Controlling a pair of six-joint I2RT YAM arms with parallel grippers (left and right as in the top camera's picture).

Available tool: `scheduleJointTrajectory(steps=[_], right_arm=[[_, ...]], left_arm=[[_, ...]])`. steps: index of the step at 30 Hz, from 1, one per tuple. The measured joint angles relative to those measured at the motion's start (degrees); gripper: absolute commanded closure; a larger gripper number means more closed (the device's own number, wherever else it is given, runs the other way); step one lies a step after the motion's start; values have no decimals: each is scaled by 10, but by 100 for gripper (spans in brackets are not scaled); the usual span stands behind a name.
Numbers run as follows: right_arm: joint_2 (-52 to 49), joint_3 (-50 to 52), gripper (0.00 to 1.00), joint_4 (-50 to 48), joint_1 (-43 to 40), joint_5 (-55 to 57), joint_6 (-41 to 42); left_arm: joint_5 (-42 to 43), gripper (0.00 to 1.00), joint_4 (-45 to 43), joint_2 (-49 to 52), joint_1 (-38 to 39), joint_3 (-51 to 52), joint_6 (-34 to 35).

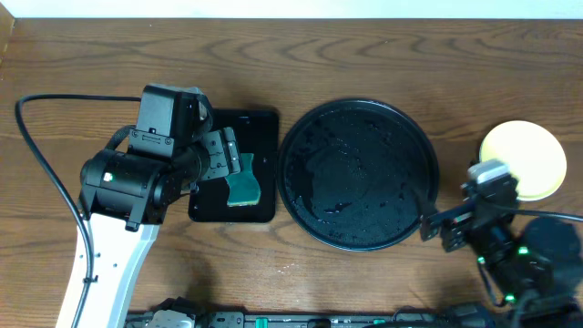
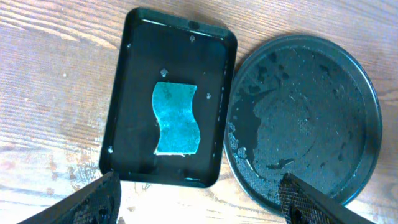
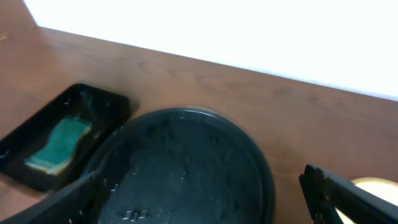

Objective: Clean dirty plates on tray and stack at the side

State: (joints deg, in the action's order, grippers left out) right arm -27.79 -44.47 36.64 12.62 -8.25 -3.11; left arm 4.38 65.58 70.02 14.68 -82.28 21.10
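The large round black tray (image 1: 360, 173) sits mid-table, wet and with no plate on it; it also shows in the left wrist view (image 2: 298, 112) and the right wrist view (image 3: 186, 168). A pale yellow plate (image 1: 522, 159) lies on the table to the tray's right, and its edge shows in the right wrist view (image 3: 379, 185). The mint-white plates are not visible. My left gripper (image 1: 226, 159) (image 2: 199, 205) is open and empty above the small rectangular tray. My right gripper (image 1: 446, 223) (image 3: 205, 205) is open and empty at the round tray's right rim.
A small rectangular black tray (image 1: 260, 123) (image 2: 137, 74) (image 3: 93, 99) left of the round tray holds a green sponge (image 1: 243, 187) (image 2: 176, 119) (image 3: 59, 145). A black cable (image 1: 41, 155) runs along the left side.
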Motion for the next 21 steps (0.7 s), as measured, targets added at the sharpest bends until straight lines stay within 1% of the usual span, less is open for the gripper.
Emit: scheduleJointTrajectory(steps=[3,6,9,13,15,19,21], right_arm=[[74,113,1,-36,0,16,-3],[138,192,1,-64,0,29,-5],[202,264,1,-99,-3,46,-5],[262,337,1,-158,-11,55,-5],[269,368,1,-196,-13,57,-5],[271,428,1,-315,-15,59,-5],[271,438,1,-325,-15,66,-8]], left_arm=[[0,19,-1,0,0,0,0],[0,18,0,0,0,0,0],[0,18,0,0,0,0,0],[0,19,-1,0,0,0,0],[0,19,0,0,0,0,0],[0,18,0,0,0,0,0],[0,18,0,0,0,0,0]])
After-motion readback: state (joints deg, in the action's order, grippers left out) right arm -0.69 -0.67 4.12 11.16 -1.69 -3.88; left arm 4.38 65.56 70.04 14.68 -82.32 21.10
